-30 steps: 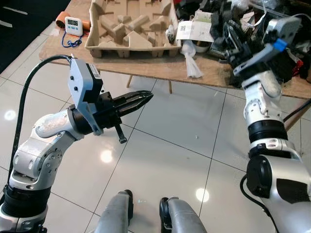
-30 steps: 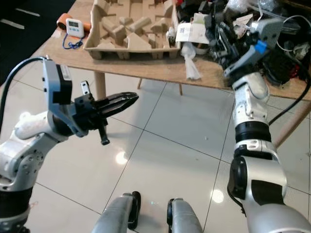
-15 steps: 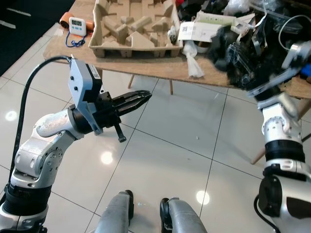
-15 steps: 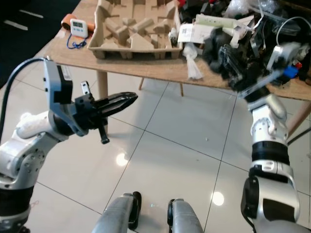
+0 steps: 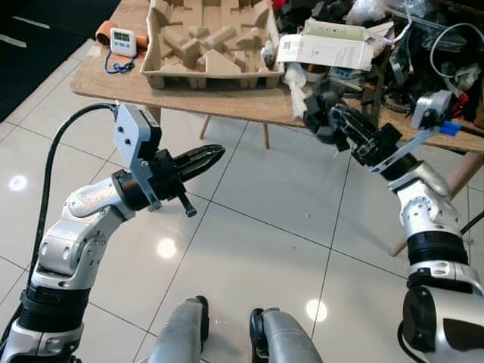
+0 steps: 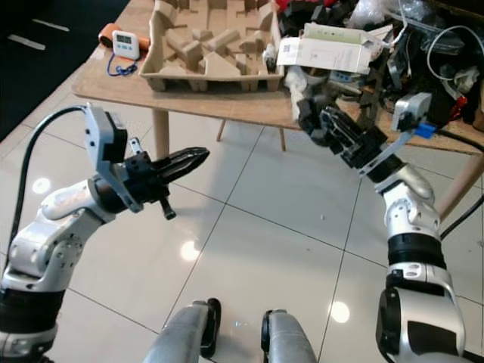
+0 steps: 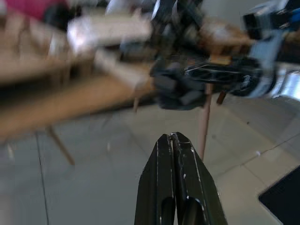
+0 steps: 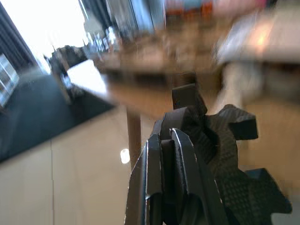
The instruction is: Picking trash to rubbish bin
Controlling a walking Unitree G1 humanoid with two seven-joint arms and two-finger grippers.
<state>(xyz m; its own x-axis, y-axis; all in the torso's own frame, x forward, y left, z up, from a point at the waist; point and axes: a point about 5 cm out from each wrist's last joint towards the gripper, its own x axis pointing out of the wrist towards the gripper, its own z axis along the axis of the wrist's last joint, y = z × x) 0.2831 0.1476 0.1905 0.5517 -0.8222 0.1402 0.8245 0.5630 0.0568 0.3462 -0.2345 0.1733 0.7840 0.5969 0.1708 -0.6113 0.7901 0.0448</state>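
My right gripper [image 5: 338, 125] is shut on a black foam piece [image 5: 324, 112] with jagged, notched edges. It holds the piece in the air just in front of the wooden table's edge [image 5: 227, 104], above the tiled floor. In the right wrist view the foam piece [image 8: 229, 140] lies against the shut fingers [image 8: 180, 145]. My left gripper [image 5: 215, 153] is shut and empty, stretched out over the floor on the left, pointing toward the table. The left wrist view has its fingers [image 7: 164, 154] pressed together, with the blurred right arm beyond them.
On the table lie a moulded cardboard tray [image 5: 212, 38], a white timer [image 5: 122, 39], a white box [image 5: 325, 45], a white plastic bag [image 5: 296, 94] and a heap of black parts and cables [image 5: 412, 45]. Table legs [image 5: 265, 134] stand on glossy tiles.
My right arm has swung down and left from the clutter on the table, carrying the black foam piece off the table's edge. The left arm has barely moved.
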